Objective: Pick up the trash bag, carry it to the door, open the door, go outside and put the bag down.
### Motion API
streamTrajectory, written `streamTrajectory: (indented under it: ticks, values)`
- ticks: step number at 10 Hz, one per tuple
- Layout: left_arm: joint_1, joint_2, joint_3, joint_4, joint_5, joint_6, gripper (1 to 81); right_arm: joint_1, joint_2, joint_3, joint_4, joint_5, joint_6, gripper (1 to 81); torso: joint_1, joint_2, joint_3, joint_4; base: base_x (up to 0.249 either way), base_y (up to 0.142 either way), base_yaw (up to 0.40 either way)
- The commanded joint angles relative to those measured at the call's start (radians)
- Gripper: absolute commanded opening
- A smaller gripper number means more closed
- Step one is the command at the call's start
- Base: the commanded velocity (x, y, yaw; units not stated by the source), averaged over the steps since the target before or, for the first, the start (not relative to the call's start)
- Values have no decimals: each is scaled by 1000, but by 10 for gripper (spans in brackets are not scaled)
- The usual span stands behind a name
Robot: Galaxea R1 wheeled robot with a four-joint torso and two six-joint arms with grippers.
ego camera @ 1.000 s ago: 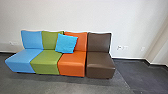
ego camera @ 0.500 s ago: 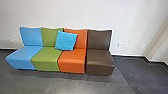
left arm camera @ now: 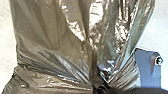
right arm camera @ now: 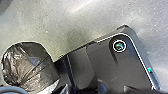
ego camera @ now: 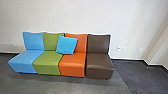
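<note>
At the robot's left side, seems to clench the bunched trash bag (left arm camera: 62, 37) in the left gripper (left arm camera: 100, 88), likely for a secure carry past the seats (ego camera: 47, 60); cannot tell the right gripper's state.

Row of four seats (ego camera: 72, 66) blocks straight ahead, wall (ego camera: 75, 16) right behind. Passable: floor (ego camera: 60, 86) in front, plus the stretch right of the brown seat (ego camera: 100, 66).

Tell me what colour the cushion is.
The cushion is bright blue, seen best in the head view.
</note>
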Motion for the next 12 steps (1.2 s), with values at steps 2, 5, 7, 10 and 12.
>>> streamTrajectory:
  ticks: [2, 5, 7, 10, 12]
  values:
    - [-9, 22, -10, 50, 83, 8, 10, 14, 34, -54, -21, -61, -3, 811, -87, 133, 87, 0, 0, 0, 0]
    - [69, 59, -10, 114, 19, 10, 10, -36, 106, -152, -35, -32, -1, 811, -157, 241, 149, 0, 0, 0, 0]
    - [118, 75, -10, 146, -15, 11, 10, -78, 152, -192, -58, -6, -1, 811, -204, 312, 191, 0, 0, 0, 0]
    - [152, 94, -10, 172, -20, 11, 10, -131, 231, -270, -82, 34, -1, 811, -272, 416, 161, 0, 0, 0, 0]
    - [155, 97, -10, 176, -49, 8, 10, -156, 298, -359, -85, 37, -1, 811, -321, 490, 164, 0, 0, 0, 0]
